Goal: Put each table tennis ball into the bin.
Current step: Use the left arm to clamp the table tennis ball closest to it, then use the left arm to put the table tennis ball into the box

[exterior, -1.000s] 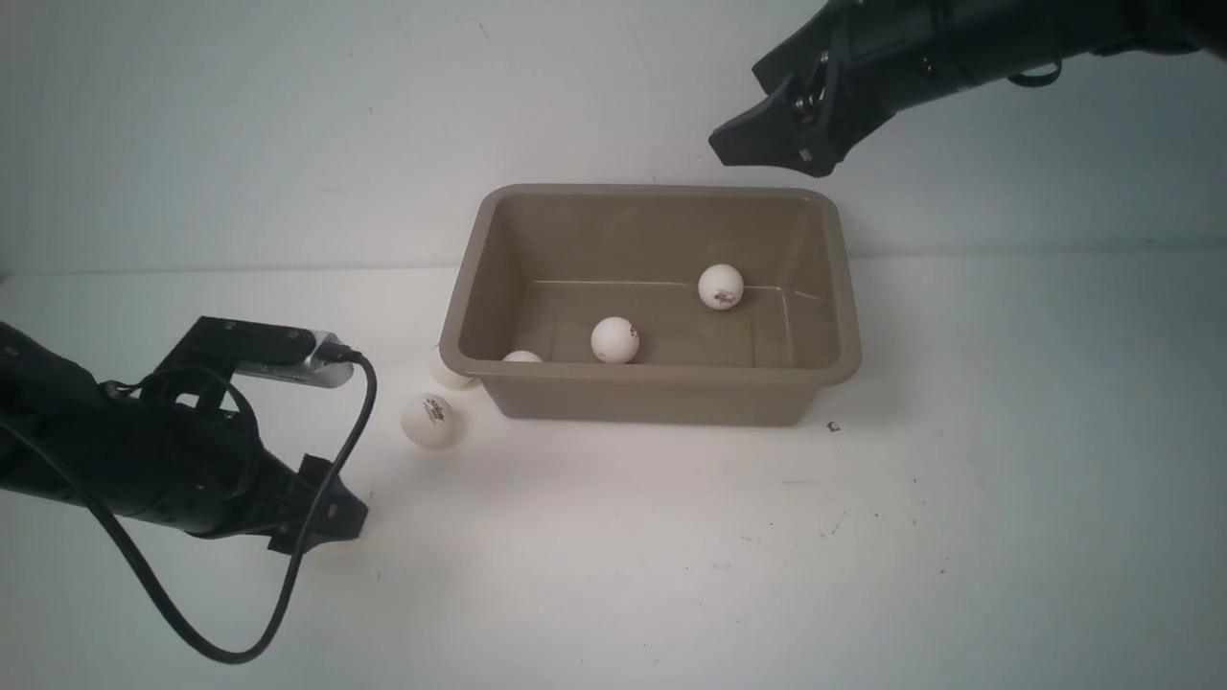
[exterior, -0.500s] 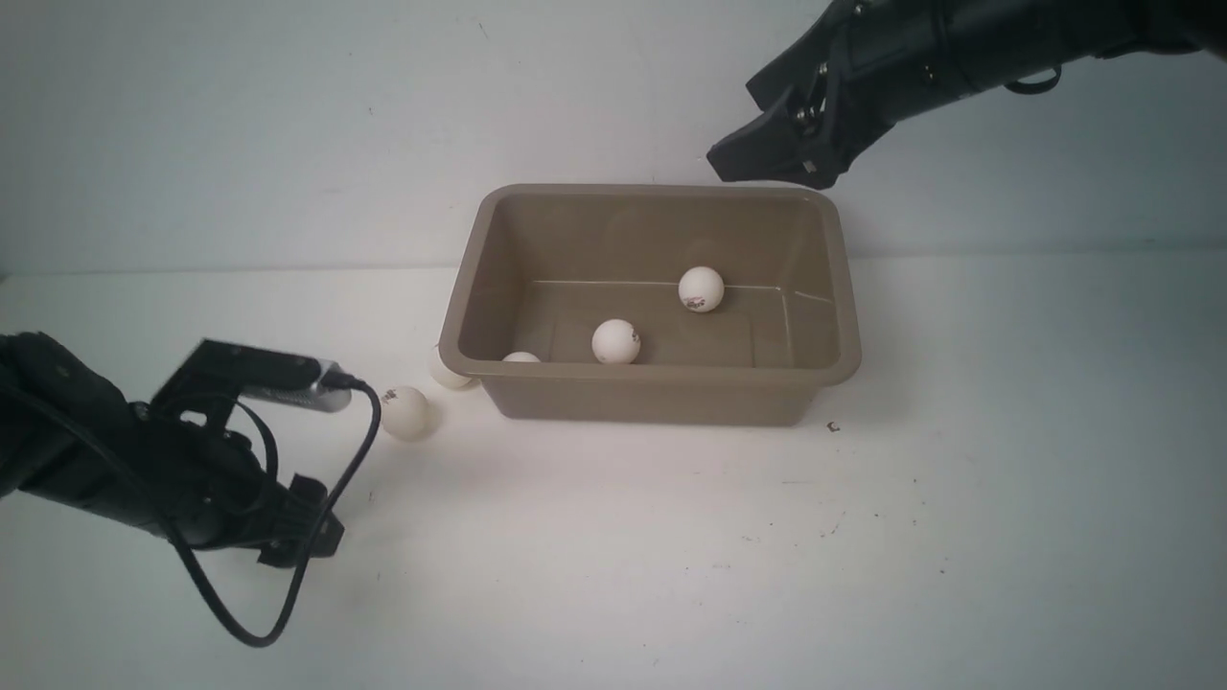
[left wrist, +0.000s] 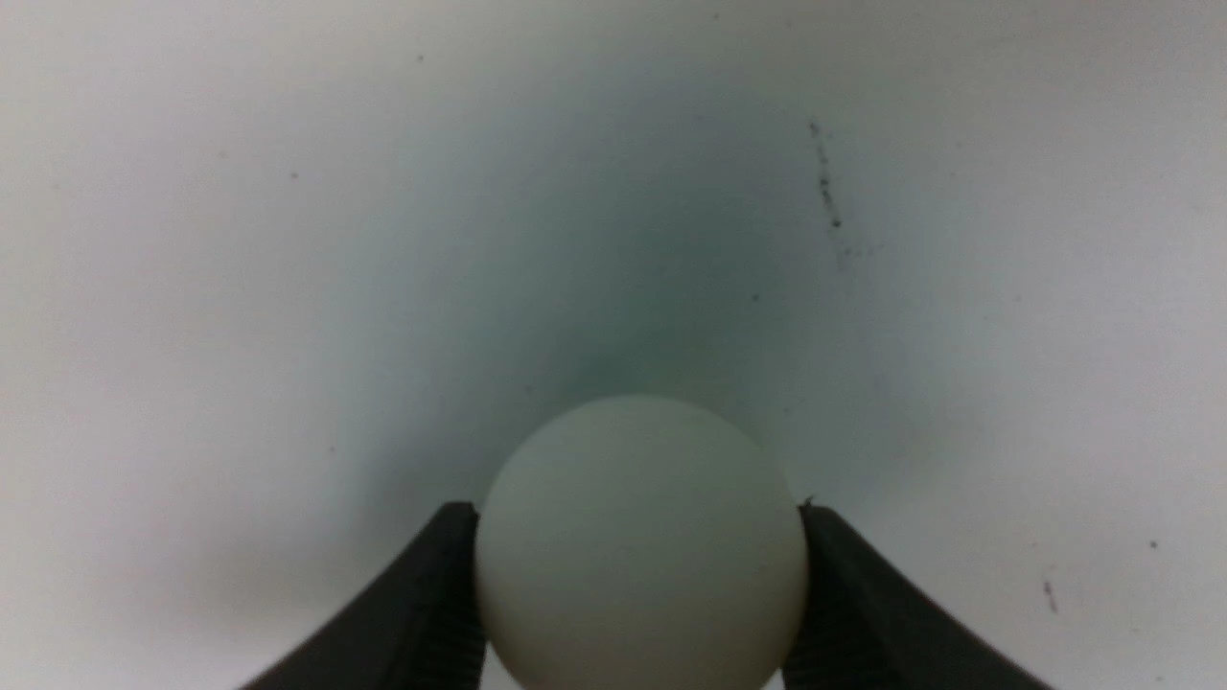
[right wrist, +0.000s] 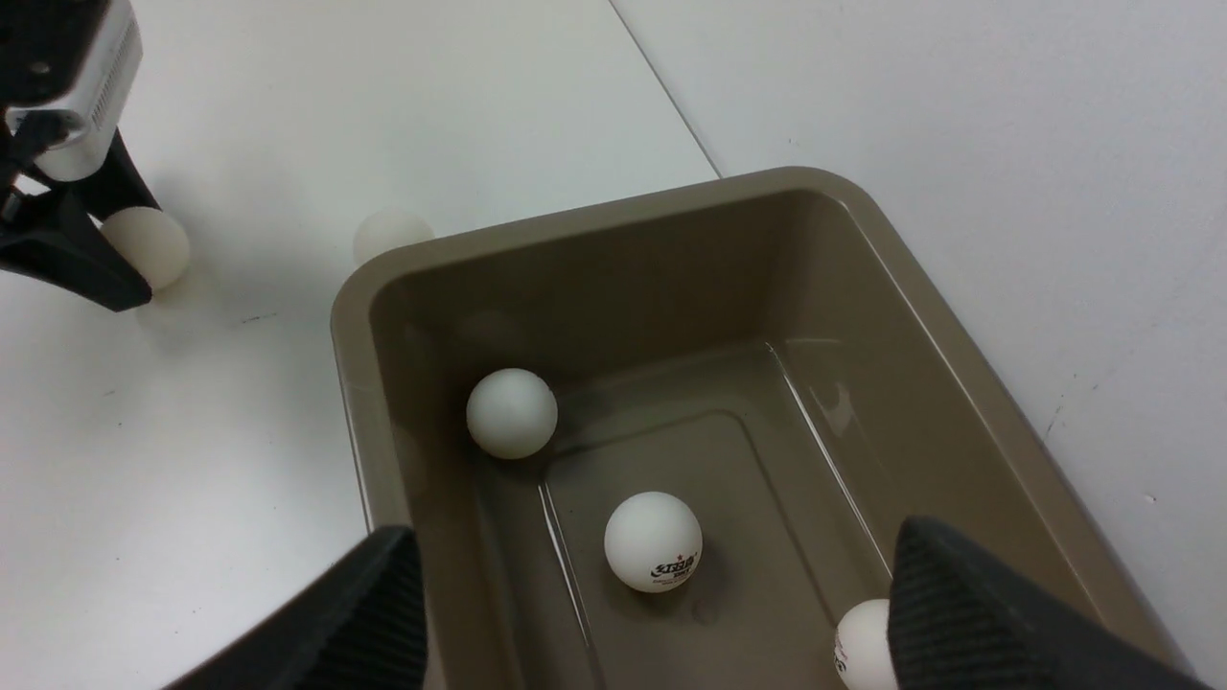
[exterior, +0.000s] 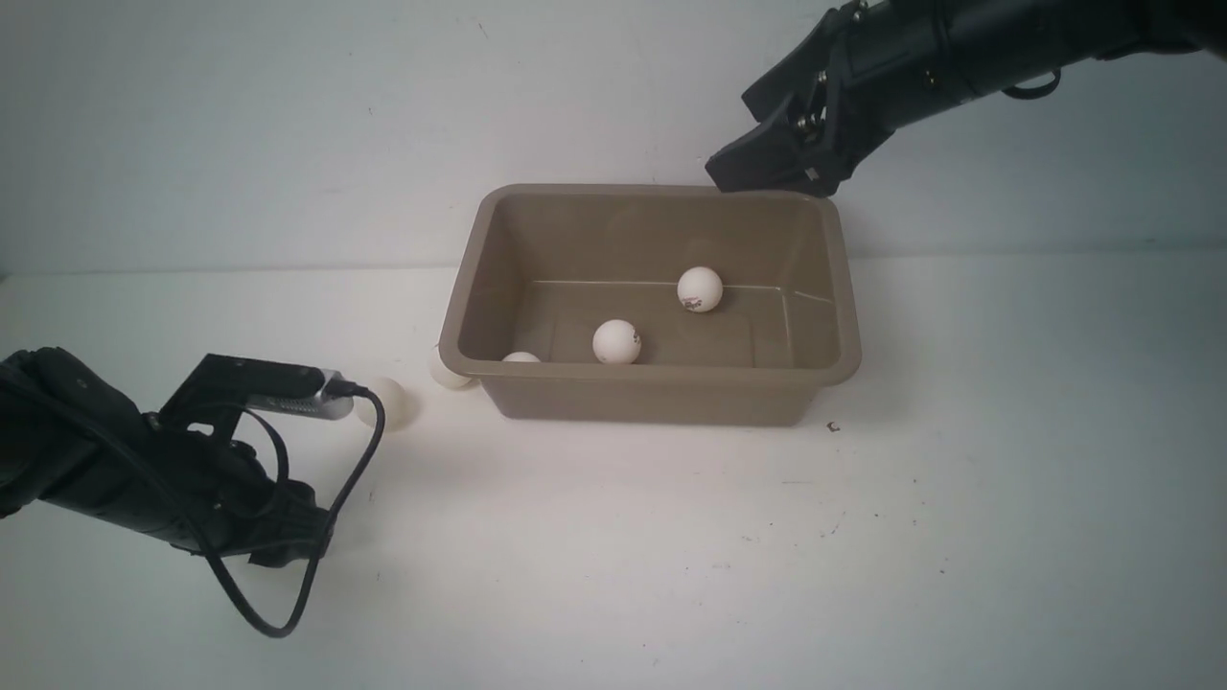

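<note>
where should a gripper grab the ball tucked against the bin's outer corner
Across its middle, the sphere's widest part. That ball sits tucked at the flared rim of the bin at its near-left corner, so straight down looks cramped. Probably come low from the open table on the robot's left, no finger on the wall side.

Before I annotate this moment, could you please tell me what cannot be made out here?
Front view: the fingertips of the left end effector, behind its body and cable, which also cover the gripped ball.
Front view: most of the near-wall ball, hidden by the bin.
Right wrist view: the far ball, cut off by the frame edge.
</note>
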### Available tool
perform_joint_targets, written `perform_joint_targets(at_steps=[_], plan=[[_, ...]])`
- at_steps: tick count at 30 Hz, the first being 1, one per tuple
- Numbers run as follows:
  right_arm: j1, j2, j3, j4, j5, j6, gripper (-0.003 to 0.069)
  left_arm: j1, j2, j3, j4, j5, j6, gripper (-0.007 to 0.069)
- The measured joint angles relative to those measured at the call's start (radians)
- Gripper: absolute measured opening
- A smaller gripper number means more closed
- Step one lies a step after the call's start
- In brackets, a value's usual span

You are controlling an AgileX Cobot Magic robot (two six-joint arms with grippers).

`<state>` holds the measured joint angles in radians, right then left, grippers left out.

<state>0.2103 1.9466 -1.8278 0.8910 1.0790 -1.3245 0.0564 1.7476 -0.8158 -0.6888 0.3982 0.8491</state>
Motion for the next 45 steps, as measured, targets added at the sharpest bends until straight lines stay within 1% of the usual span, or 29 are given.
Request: perform_joint_targets(at_steps=[2, 4, 6, 7, 9, 10, 13, 17, 21, 25, 30, 33, 35, 37, 38, 39, 42, 44, 45], plan=[[0.0, 0.0, 0.0, 0.0, 0.0, 0.0, 0.0588, 0.0, -0.032, -0.021, -0.041, 0.037, 0.034, 0.035], [0.0, 0.0, 0.0, 0.0, 0.0, 0.0, 0.0588, -0.002, -0.071, -0.067, -0.107, 0.087, 0.102, 0.035], [0.0, 0.0, 0.0, 0.006, 0.001, 0.002, 0.0588, -0.019, -0.101, -0.135, -0.198, 0.133, 0.195, 0.035], [0.0, 0.0, 0.0, 0.007, 0.001, 0.002, 0.0588, -0.021, -0.105, -0.15, -0.216, 0.136, 0.204, 0.035], [0.0, 0.0, 0.0, 0.016, 0.002, 0.006, 0.0588, -0.048, -0.112, -0.216, -0.296, 0.155, 0.277, 0.035], [0.0, 0.0, 0.0, 0.023, 0.002, 0.018, 0.0588, -0.079, -0.103, -0.277, -0.357, 0.16, 0.343, 0.035], [0.0, 0.0, 0.0, 0.023, 0.002, 0.032, 0.0588, -0.108, -0.066, -0.357, -0.401, 0.168, 0.38, 0.035], [0.0, 0.0, 0.0, 0.027, 0.002, 0.045, 0.0588, -0.137, 0.024, -0.478, -0.417, 0.174, 0.387, 0.035], [0.0, 0.0, 0.0, 0.027, 0.002, 0.048, 0.0588, -0.171, 0.203, -0.636, -0.423, 0.199, 0.388, 0.035], [0.0, 0.0, 0.0, 0.027, 0.002, 0.048, 0.0588, -0.206, 0.326, -0.749, -0.423, 0.213, 0.401, 0.035], [0.0, 0.0, 0.0, 0.026, 0.012, 0.049, 0.0588, -0.229, 0.426, -0.855, -0.401, 0.298, 0.422, 0.0354], [0.0, 0.0, 0.0, 0.026, 0.023, 0.051, 0.0588, -0.23, 0.434, -0.871, -0.393, 0.315, 0.419, 0.0407], [0.0, 0.0, 0.0, 0.026, 0.032, 0.051, 0.0588, -0.229, 0.434, -0.877, -0.39, 0.322, 0.394, 0.0487], [0.0, 0.0, 0.0, 0.026, 0.041, 0.052, 0.0588, -0.227, 0.432, -0.879, -0.388, 0.336, 0.315, 0.059], [0.0, 0.0, 0.0, 0.026, 0.041, 0.052, 0.0588, -0.227, 0.431, -0.879, -0.388, 0.336, 0.315, 0.059], [0.0, 0.0, 0.0, 0.026, 0.043, 0.052, 0.0588, -0.224, 0.424, -0.879, -0.385, 0.34, 0.278, 0.0608], [0.0, 0.0, 0.0, 0.026, 0.045, 0.053, 0.0588, -0.208, 0.387, -0.879, -0.351, 0.35, 0.253, 0.0597], [0.0, 0.0, 0.0, 0.026, 0.049, 0.056, 0.0588, -0.186, 0.338, -0.879, -0.288, 0.361, 0.232, 0.057], [0.0, 0.0, 0.0, 0.026, 0.054, 0.056, 0.0588, -0.166, 0.305, -0.88, -0.229, 0.364, 0.208, 0.0547]])
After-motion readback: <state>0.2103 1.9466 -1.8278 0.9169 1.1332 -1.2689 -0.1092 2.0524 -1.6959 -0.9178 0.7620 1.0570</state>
